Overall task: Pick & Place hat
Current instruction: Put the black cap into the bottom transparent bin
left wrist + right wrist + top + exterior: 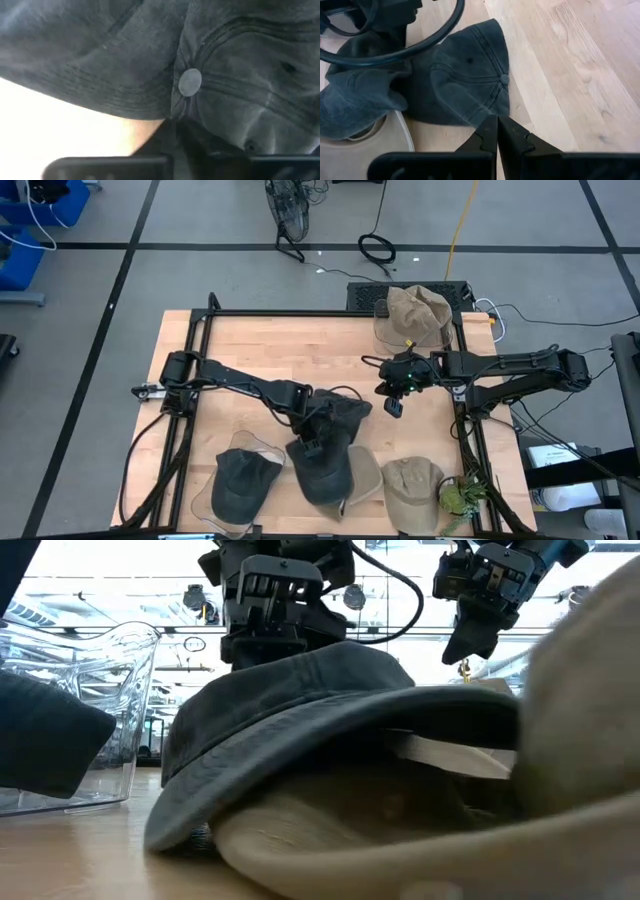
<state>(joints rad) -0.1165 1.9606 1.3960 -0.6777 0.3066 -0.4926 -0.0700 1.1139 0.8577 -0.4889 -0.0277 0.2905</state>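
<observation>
A dark grey hat (325,465) lies near the table's front middle, its brim over a beige hat (380,830). My left gripper (313,442) stands on its crown, shut on the cloth; in the left wrist view the hat's top button (190,82) shows just beyond the fingers. A second piece of dark grey hat cloth (465,85) lies spread on the wood right behind it. My right gripper (393,408) hangs shut above the table, right of the dark hats, touching nothing. My left gripper pinches a pucker of the crown cloth (172,114) between its two fingertips, right beside the top button. The fingers come steeply from above, slanting toward the table's near edge. The hat lies on the beige hat and the table, not lifted.
A clear plastic bin (100,690) with another dark hat (240,485) stands at the front left. Another beige hat (412,490) and a small green plant (462,495) lie front right. A further beige hat (415,315) sits at the far right. Bare wood spans the table's far left.
</observation>
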